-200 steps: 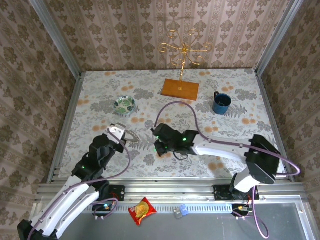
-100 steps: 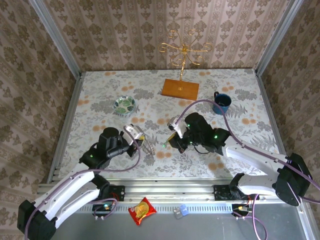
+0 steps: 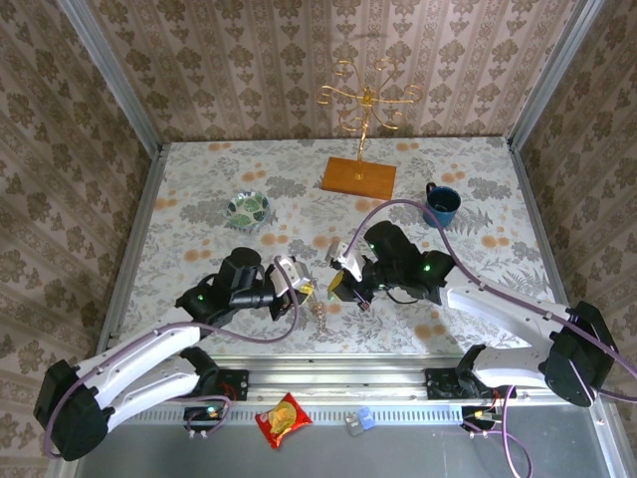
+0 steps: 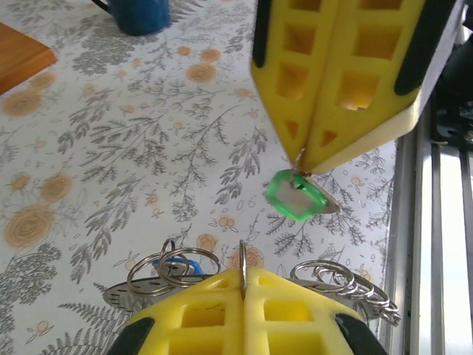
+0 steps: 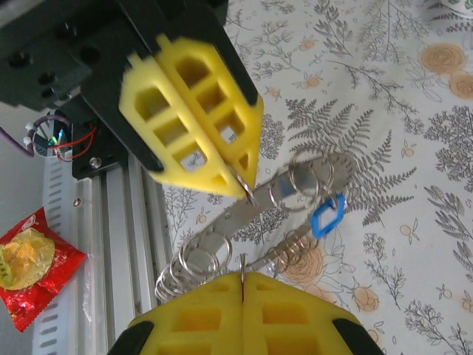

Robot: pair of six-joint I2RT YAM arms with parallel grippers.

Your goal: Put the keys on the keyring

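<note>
The keyring (image 4: 344, 279), a bunch of wire split rings on a flat metal strip, is seen at bottom centre of the left wrist view. It also dangles at centre of the top view, apparently lifted off the bench (image 4: 111, 148). One of its rings is pinched edge-on by the left pincer (image 4: 244, 272), jaws fully closed on it. The green key (image 4: 294, 197) is held just right of centre in the same view. It hangs from the tip of the right pincer (image 4: 303, 157), which is closed tight on the key's upper end. The blue key (image 5: 325, 218) is seen right of centre in the right wrist view, among the rings. It is judged already threaded, though this is not certain. The pincer tips are near each other, not touching.

Step in hand: the green key is presented to the held ring. Next move, as judged: the key's eye is to be lined up with the ring's split end and slid on. Fine alignment is needed and both grips must be firm, else key or ring may twist or be dropped.
</note>
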